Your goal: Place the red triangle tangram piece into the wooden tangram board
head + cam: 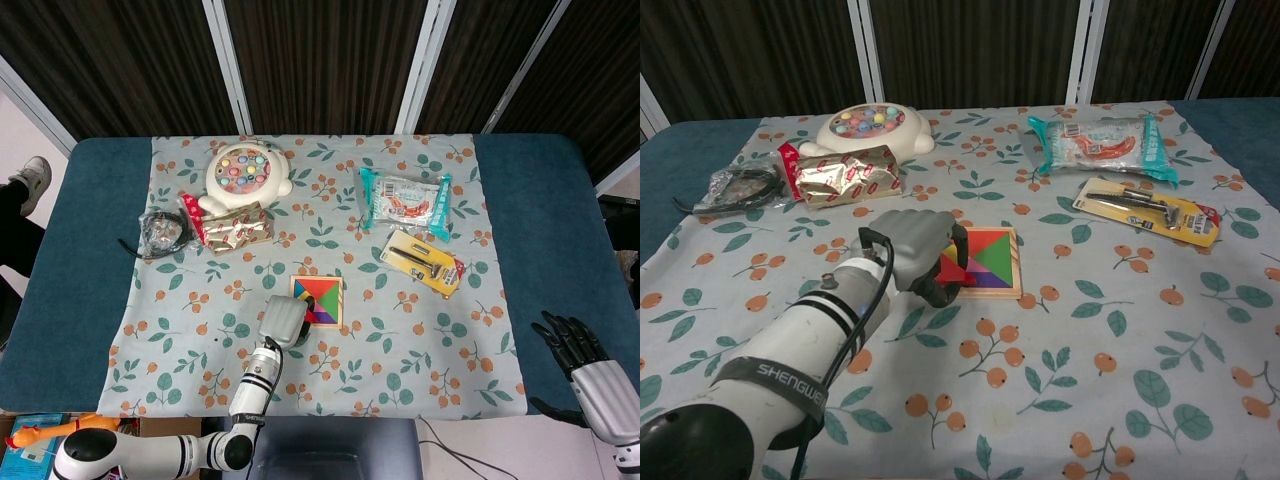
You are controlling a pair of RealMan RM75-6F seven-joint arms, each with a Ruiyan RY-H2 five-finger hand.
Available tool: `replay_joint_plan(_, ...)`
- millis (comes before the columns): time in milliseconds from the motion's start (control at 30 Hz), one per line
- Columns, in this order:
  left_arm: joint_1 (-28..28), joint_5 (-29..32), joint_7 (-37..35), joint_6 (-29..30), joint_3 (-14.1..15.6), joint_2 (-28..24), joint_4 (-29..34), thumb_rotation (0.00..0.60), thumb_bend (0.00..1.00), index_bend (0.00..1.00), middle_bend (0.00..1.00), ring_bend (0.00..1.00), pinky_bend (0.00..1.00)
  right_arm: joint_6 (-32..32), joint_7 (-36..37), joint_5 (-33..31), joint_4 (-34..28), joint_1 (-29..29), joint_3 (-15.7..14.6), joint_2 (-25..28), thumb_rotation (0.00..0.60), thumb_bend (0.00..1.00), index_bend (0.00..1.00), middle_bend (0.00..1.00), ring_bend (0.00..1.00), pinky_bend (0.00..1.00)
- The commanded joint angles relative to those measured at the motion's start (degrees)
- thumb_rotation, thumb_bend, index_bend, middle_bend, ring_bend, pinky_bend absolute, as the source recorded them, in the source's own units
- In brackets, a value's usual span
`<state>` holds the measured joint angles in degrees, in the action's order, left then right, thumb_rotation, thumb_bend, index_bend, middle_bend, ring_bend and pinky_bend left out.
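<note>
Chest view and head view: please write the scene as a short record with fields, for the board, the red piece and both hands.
board: wooden tangram board lies flat on the floral cloth, near the table's middle
red piece: red triangle at the board's left edge, partly hidden by the fingers
left hand: left hand curled over the board's left edge, at the red triangle; a grip cannot be told
right hand: right hand apart from the board, at the table's right front edge, fingers spread, holding nothing
</note>
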<state>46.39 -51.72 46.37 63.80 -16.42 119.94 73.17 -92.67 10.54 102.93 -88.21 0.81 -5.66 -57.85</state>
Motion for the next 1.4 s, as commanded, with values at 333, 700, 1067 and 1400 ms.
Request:
replay_joint_plan(333,0.0,-0.2,0.1,0.7,0.6,-0.5,0.7,0.6,0.41,0.42,1.0,1.0,1.0,0.1,-0.2,0.1,-0.1,0.0,0.0,0.0,0.6,0.15,0.0,0.0,0.0,0.0)
replay_joint_plan(700,0.0,-0.3,0.3,1.2,0.8,-1.1,1.3,0.6,0.41,0.42,1.0,1.0,1.0,0.3,-0.5,0.1,-0.1,0.1,-0.1,-0.1,0.6,0.15,0.0,0.0,0.0,0.0)
replay_joint_plan(1067,0.1,0.6,2.0,1.5,1.4,-1.6,2.1,0.6,0.41,0.43,1.0,1.0,1.0,0.1,-0.3,0.1,-0.1,0.0,0.0,0.0,0.6,0.15,0.0,0.0,0.0,0.0)
replay_joint_plan(1400,-0.1,0.4,1.9,2.0,1.8,-1.9,2.5,0.6,0.41,0.45,1.0,1.0,1.0,-0.1,-0.3,0.2,-0.1,-0.1,0.0,0.0,0.6,0.15,0.0,0.0,0.0,0.0)
